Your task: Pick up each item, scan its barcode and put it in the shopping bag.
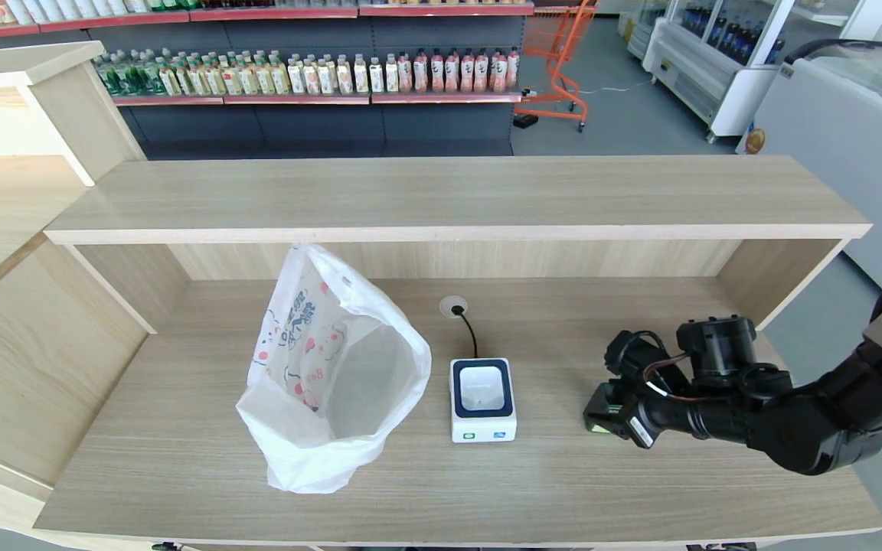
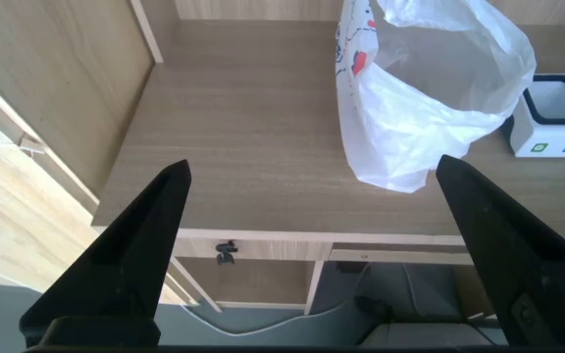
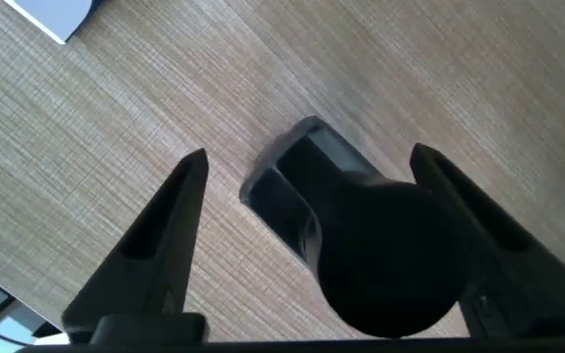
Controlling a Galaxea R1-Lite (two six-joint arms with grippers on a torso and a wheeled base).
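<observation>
A white plastic shopping bag [image 1: 334, 375] stands open at the counter's middle left, also seen in the left wrist view [image 2: 430, 88]. Just right of it sits the white barcode scanner [image 1: 483, 398] [image 2: 557, 118] with its dark-framed window facing up. My right gripper [image 1: 602, 417] is low over the counter to the scanner's right. In the right wrist view it [image 3: 309, 155] is open, its fingers straddling a dark item [image 3: 361, 226] that lies on the wood. My left gripper [image 2: 314, 169] hangs open and empty off the counter's front edge, left of the bag.
The wooden counter [image 1: 181, 459] has side walls and a raised shelf [image 1: 456, 195] along the back. The scanner's cable runs to a hole [image 1: 454, 308] in the counter top. Shop shelves with bottles and an orange cart stand far behind.
</observation>
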